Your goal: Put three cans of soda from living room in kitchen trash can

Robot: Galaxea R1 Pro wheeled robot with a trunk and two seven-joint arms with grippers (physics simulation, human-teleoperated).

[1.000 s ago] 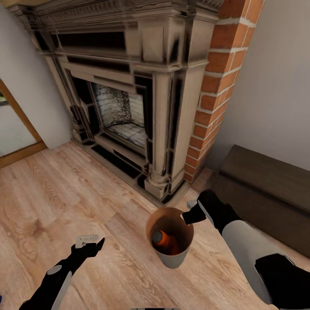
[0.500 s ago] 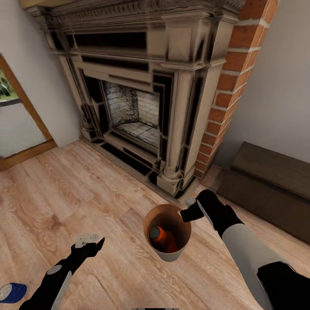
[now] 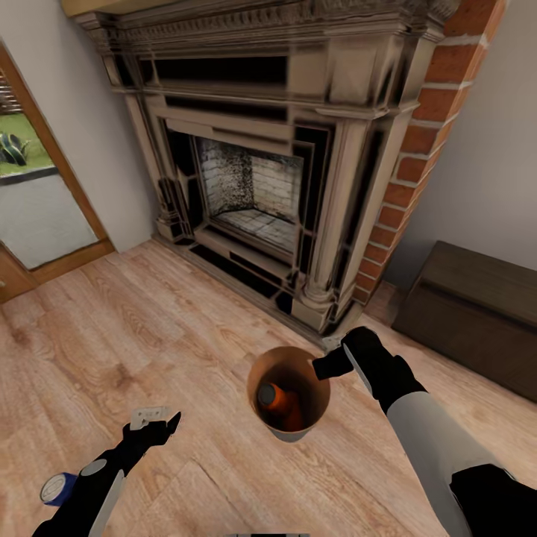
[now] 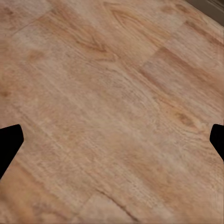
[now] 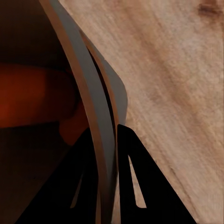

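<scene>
So far the bin [image 3: 289, 403] hangs off the floor, pinched at its rim by the right gripper [image 3: 328, 367]. In the right wrist view the two fingers [image 5: 84, 186] sit pressed on either side of the thin bin wall [image 5: 91, 116], with an orange shape inside it. From the head view at least one orange soda can [image 3: 273, 397] lies inside the bin, its silver top facing up and left; a second orange mass sits beside it, and it may be the other orange can, though I cannot tell for sure.

The dark blue can [image 3: 58, 488] stands upright on the wood plank floor [image 3: 186, 335], at the lower left corner, just beside the left forearm. The left gripper [image 3: 154, 424] is spread wide and empty, hovering over bare boards, with its black fingertips [image 4: 9, 144] at the edges of the left wrist view.

The robot faces the beige ornate fireplace [image 3: 268, 149] and red brick chimney [image 3: 418, 149], so this is the living room. By my judgement the blue can remains to be picked up and dropped in, and the bin would then need carrying to the kitchen.
</scene>
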